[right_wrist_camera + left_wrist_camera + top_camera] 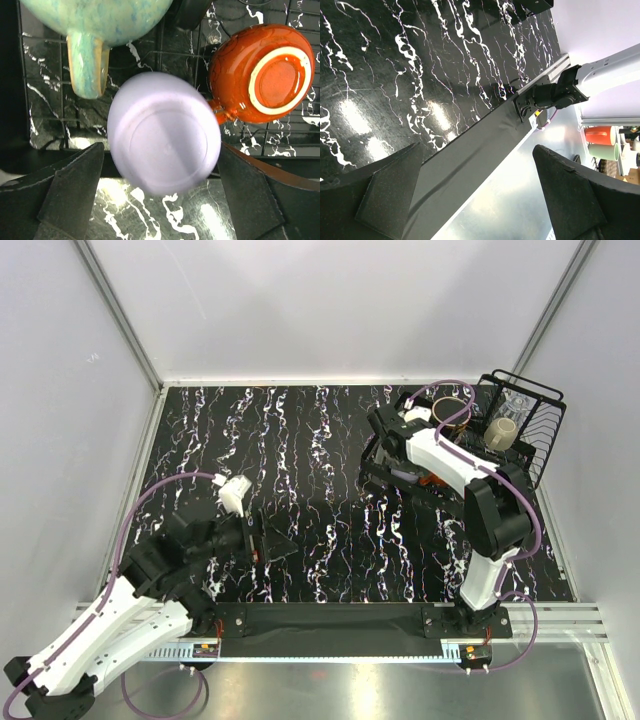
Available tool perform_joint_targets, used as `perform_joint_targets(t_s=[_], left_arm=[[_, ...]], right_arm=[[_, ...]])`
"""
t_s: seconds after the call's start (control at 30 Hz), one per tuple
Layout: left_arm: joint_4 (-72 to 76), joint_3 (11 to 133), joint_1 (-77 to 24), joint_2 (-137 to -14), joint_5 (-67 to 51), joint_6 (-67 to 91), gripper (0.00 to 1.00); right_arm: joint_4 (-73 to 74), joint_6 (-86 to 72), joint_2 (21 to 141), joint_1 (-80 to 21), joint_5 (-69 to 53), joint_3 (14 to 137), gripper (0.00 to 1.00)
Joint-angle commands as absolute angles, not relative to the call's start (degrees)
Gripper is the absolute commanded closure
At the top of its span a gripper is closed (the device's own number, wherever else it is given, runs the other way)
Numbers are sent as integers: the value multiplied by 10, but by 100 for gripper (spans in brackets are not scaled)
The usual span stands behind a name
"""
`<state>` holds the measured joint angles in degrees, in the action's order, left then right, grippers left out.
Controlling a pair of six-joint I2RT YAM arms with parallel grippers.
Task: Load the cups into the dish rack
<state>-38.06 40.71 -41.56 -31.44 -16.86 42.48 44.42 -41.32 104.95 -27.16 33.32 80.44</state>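
- Right gripper (161, 148) hangs over the black wire dish rack (548, 425) at the far right of the black, white-veined marble table (300, 440). Its fingers are spread wide on either side of the upturned lavender plastic tumbler (164, 132). Tumbler is blurred, so can't tell if the pads touch it.
- Risk no. 1: tumbler tips over. It is base-up over the rack grid. The teal-green glazed mug (95, 20) has its handle pointing at it from above in the wrist view. The small orange mug (260, 75), also base-up, is just beside it on the right. If the rim lands across a wire or on the orange mug's handle, it prob. rocks over once let go.
- Risk no. 2: a finger drags it. The gap betw. fingers & tumbler wall looks slim. Any sideways drift on the way up could hook the tumbler & knock its neighbours.
- Risk no. 3: crowding. Beige mug (502, 432) & clear glass (520, 400) sit in the rack's far part. The large dark mug (450, 405) is at its far-left corner; can't tell if it is inside. The arm has little room to swing.
- Left gripper (477, 148) hovers well above the near-left of the table, fingers apart w/ nothing betw. them. It is well apart from the rack & poses no threat.
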Motion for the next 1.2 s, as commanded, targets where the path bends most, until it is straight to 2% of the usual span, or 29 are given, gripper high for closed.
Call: perform_joint_targets(t_s=[0.0, 0.37, 0.6, 0.73, 0.87, 0.97, 1.17], left_arm=[[-372, 399, -414, -306, -189, 438, 1], [-354, 367, -414, -301, -184, 461, 1], [-280, 316, -414, -270, -198, 492, 1], [-222, 280, -414, -223, -197, 525, 1], [-156, 235, -414, -195, -203, 567, 1], [-118, 204, -414, -185, -208, 592, 1], [-25, 132, -414, -165, -216, 651, 1]], right_arm=[[460, -403, 1006, -293, 351, 814, 0], [526, -417, 941, -390, 403, 853, 0], [480, -426, 836, -443, 346, 781, 0], [401, -425, 701, -455, 314, 667, 0], [240, -396, 556, -457, 259, 532, 0], [177, -394, 443, -457, 233, 442, 0], [150, -417, 271, -457, 196, 340, 0]])
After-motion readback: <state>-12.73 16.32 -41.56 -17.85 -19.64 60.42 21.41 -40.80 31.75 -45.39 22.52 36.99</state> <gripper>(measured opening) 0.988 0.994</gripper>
